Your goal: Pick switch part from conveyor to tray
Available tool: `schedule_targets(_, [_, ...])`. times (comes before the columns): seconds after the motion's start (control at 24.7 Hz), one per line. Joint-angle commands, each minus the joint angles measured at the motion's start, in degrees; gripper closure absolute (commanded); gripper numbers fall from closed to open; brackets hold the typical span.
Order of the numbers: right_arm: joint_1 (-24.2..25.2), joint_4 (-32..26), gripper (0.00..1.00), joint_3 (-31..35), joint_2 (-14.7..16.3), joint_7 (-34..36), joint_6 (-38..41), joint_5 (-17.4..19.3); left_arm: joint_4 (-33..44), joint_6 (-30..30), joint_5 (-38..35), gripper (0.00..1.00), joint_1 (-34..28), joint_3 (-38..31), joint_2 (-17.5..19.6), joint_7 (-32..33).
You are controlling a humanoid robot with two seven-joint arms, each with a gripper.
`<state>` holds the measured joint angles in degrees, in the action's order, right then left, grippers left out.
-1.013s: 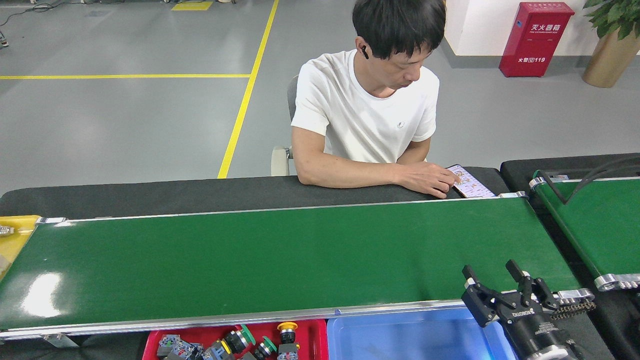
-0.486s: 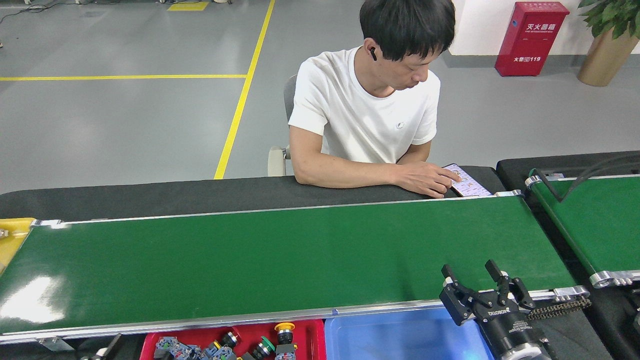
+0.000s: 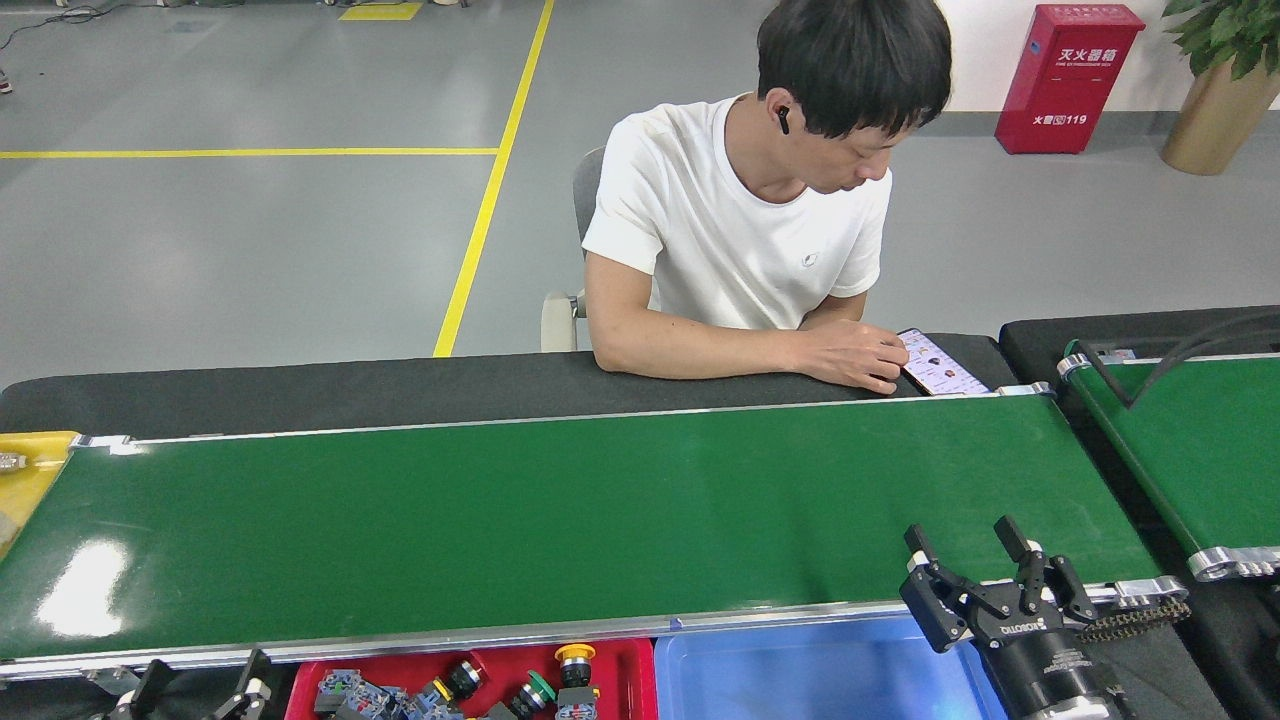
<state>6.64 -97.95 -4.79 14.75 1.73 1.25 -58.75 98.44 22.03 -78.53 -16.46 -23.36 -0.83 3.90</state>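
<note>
No switch part lies on the conveyor (image 3: 560, 520) ahead of the right gripper (image 3: 965, 540); its jaws stand released, empty.

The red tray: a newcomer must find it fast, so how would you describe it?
Find the long green conveyor; below its near rail sit two shallow bins. The red tray is left of the blue bin, and only it holds switch parts.

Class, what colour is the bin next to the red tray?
Blue: the bin sits right of the red tray, seen best in the head view.
</note>
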Motion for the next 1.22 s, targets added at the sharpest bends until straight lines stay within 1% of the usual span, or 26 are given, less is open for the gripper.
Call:
schedule_targets(0.0, [0.6,-1.0,0.02,1.5,0.0,0.6,0.1,-0.1,2.5,-5.2,-0.1,0.00,-0.1,2.2,0.0,0.0])
schedule_targets(0.08, [2.1,-2.3,0.02,2.3,0.1,0.6,-0.1,-0.1,3.1,-8.1,-0.6,0.00,-0.1,3.9,-0.6,-0.3])
schedule_targets(0.16, [3.8,-3.0,0.02,3.8,0.0,0.6,-0.2,-0.1,3.1,-9.6,-1.5,0.00,0.3,6.1,-0.9,-0.5])
schedule_targets(0.24, [4.4,-3.1,0.02,4.6,0.0,0.6,-0.2,-0.1,3.2,-10.9,-3.2,0.00,0.0,7.8,-1.5,-1.7])
schedule_targets(0.41, [5.2,-3.3,0.02,5.8,0.0,0.6,-0.2,-0.1,3.2,-11.0,-3.5,0.00,-1.0,8.8,-2.3,-2.4])
schedule_targets(0.53, [6.7,-3.4,0.02,7.2,0.0,0.6,-0.1,-0.1,3.2,-11.0,-3.6,0.00,-0.4,8.8,-2.5,-2.4])
schedule_targets(0.69, [10.3,-3.5,0.02,8.4,-0.5,0.7,0.2,-0.2,3.2,-11.4,-3.6,0.00,0.0,9.4,-2.5,-2.4])
schedule_targets(0.73, [10.7,-3.5,0.02,8.4,-0.8,0.8,0.2,-0.5,3.2,-11.5,-3.6,0.00,0.0,9.4,-2.6,-2.4])
schedule_targets(0.85, [12.3,-3.5,0.02,8.5,-1.1,4.0,0.3,-2.4,3.2,-11.5,-3.6,0.00,-0.1,9.4,-2.7,-2.4])
schedule_targets(1.09, [12.3,-3.5,0.01,9.8,-0.9,4.2,0.3,-2.5,3.2,-11.2,-3.6,0.00,-0.1,9.5,-2.3,-2.8])
schedule_targets(1.18, [12.3,-3.5,0.01,10.0,-0.9,4.2,0.3,-2.5,3.2,-11.1,-3.6,0.00,-0.1,9.6,-2.0,-3.9])
